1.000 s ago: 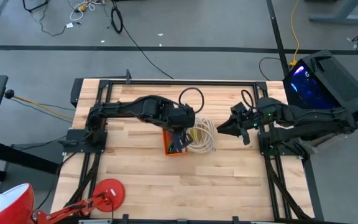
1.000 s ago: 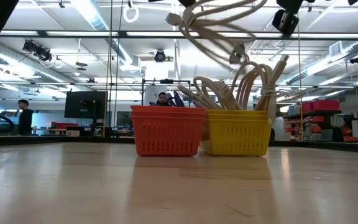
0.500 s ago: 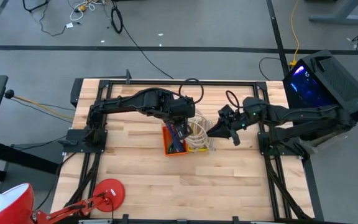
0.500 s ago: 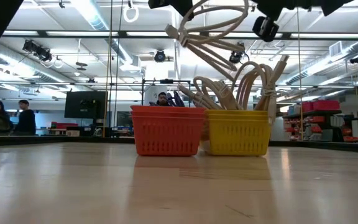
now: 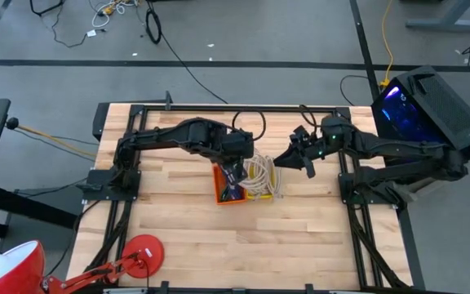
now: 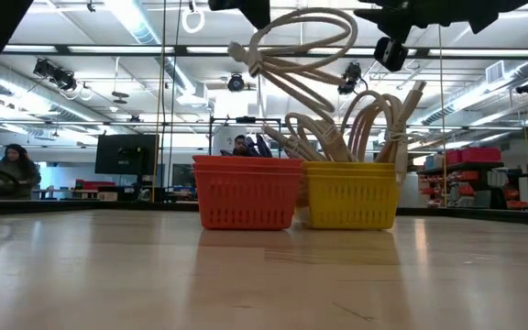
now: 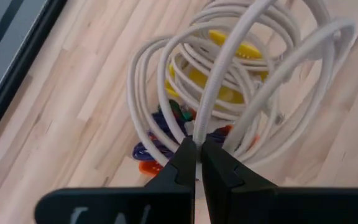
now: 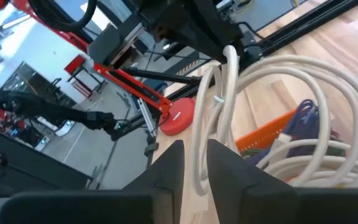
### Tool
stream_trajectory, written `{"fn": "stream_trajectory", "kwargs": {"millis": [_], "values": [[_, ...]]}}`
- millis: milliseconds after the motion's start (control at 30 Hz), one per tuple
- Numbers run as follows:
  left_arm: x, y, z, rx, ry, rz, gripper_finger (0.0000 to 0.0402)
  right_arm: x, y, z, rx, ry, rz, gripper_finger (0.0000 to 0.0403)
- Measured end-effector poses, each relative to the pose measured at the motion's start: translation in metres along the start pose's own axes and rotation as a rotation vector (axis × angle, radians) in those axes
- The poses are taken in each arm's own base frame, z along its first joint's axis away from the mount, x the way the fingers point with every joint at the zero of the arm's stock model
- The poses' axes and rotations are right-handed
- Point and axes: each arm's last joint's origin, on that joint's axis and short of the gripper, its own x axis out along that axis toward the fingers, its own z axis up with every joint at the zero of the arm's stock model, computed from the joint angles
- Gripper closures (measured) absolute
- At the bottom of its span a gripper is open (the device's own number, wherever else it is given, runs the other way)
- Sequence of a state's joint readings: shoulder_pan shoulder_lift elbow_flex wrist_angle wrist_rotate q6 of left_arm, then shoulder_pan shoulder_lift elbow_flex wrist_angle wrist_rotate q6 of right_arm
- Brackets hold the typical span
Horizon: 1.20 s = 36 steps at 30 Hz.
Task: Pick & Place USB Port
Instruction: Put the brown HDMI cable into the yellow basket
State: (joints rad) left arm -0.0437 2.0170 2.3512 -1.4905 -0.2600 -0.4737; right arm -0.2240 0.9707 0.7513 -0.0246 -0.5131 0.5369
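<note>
Holding the cream cable (image 7: pixel 229 81) high above the orange basket (image 6: pixel 246 191), my left hand (image 7: pixel 196 163) pinches one strand; right hand (image 5: pixel 286 158) alongside is part open, not yet pinching another. I'd lift slowly to untangle.

The left gripper (image 7: pixel 197 152) is holding the white cable coil (image 6: pixel 296 50) up, and the right gripper (image 5: pixel 282 158) has moved in beside it.

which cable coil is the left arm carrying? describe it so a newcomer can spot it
Find the orange basket and yellow basket mid-table. Above them hangs a cream cable coil, pinched in the left gripper. Unlike the other cream cables, it sits in neither basket.
</note>
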Motion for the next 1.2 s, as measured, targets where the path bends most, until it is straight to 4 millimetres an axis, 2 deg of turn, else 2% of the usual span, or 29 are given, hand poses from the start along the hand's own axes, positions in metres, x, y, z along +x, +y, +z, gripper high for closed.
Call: {"fn": "stream_trajectory", "kwargs": {"millis": [367, 767, 1000, 1067, 1133, 1200], "values": [[-0.015, 0.003, 0.003, -0.015, -0.086, -0.016, 0.0392, -0.004, -0.002, 0.001, 0.012, 0.003, -0.002, 0.033], [-0.015, 0.001, 0.007, -0.018, -0.121, -0.03, 0.0392, -0.004, 0.0, 0.007, -0.002, -0.059, 0.005, 0.033], [-0.016, -0.002, 0.012, -0.009, -0.179, -0.068, 0.0392, 0.004, -0.003, 0.007, 0.002, -0.053, 0.014, 0.033], [-0.016, -0.003, 0.013, -0.011, -0.188, -0.075, 0.0392, 0.007, -0.004, 0.007, -0.009, -0.056, 0.015, 0.034], [-0.016, -0.003, 0.013, -0.009, -0.183, -0.072, 0.0392, 0.008, -0.005, 0.007, -0.033, -0.056, 0.012, 0.0374], [-0.016, -0.003, 0.013, -0.008, -0.181, -0.071, 0.0392, 0.008, -0.005, 0.007, -0.05, -0.057, 0.009, 0.0391]]}}
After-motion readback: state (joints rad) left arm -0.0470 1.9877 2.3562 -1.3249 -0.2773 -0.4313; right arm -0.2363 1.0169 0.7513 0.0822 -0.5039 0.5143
